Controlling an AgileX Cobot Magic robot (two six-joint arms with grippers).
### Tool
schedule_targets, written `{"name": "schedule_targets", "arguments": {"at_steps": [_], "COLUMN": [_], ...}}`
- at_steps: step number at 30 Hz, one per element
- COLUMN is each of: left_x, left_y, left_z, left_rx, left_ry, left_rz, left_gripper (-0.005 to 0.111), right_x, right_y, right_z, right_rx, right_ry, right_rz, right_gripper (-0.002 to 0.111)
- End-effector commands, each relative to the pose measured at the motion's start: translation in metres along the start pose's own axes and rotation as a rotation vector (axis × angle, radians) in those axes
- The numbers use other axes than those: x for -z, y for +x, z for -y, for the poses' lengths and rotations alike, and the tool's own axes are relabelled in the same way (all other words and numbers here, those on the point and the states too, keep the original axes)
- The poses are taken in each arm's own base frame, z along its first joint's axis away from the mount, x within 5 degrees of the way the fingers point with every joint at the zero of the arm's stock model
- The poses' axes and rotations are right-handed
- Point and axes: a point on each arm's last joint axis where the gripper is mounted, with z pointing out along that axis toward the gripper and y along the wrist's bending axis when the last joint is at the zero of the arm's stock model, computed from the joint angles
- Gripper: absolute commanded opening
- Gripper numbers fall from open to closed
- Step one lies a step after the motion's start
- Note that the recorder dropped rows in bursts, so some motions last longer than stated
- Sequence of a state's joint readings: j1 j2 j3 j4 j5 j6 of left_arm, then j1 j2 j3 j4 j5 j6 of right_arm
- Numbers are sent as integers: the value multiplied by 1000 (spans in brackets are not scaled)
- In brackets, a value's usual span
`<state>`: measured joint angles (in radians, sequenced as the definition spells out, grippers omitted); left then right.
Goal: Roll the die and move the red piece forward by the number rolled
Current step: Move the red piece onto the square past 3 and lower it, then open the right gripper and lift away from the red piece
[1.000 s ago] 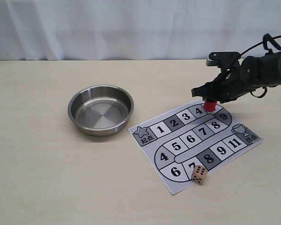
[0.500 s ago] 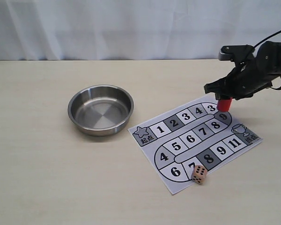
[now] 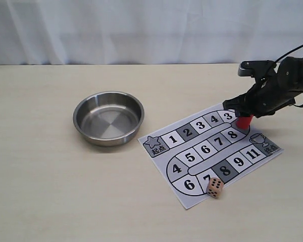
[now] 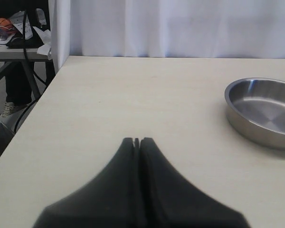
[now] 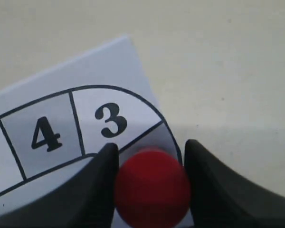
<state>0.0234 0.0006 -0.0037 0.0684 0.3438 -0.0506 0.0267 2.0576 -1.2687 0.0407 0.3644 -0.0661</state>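
Note:
The red piece (image 3: 244, 121) stands low over the grey corner square beside square 3 of the paper board (image 3: 202, 151), at its far right bend. My right gripper (image 3: 245, 115) is shut on it. In the right wrist view the black fingers (image 5: 102, 166) flank the red piece (image 5: 152, 187), with square 3 just beyond. The die (image 3: 215, 187), a pale cube with black pips, rests at the board's near edge by square 7. My left gripper (image 4: 137, 140) is shut on nothing above bare table; the exterior view does not show it.
A round steel bowl (image 3: 108, 117) stands left of the board; the left wrist view shows this bowl (image 4: 263, 111) too. A white curtain closes the back. Past the table's far left edge are a desk and clutter (image 4: 14, 33).
My right gripper has carried the red piece to the right, from square 3 to the corner square. The die and bowl have not moved.

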Motion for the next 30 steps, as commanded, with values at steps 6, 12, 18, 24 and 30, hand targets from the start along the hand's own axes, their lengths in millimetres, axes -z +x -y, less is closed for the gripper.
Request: {"name": "schedule_targets", "arguments": {"at_steps": [6,12,18,24,30], "left_x": [0,0,0,0,0], "left_y": [0,0,0,0,0], "left_z": [0,0,0,0,0], "left_rx": [6,6,6,6,6], "left_ry": [0,0,0,0,0], "left_rz": [10,10,10,10,10], "left_gripper": [0,0,0,0,0], "right_x": [-9,-7,4,25,51], "right_y": [6,1,-9,-17,-18], "right_z": [0,1,0,0,-1], "right_rx": [5,-1,-25,-23,-21], "right_ry": [2,3,-5,-7,-15], "right_rz": [-24,6,51,71,25], "right_gripper": [36,58,66,64,28]}}
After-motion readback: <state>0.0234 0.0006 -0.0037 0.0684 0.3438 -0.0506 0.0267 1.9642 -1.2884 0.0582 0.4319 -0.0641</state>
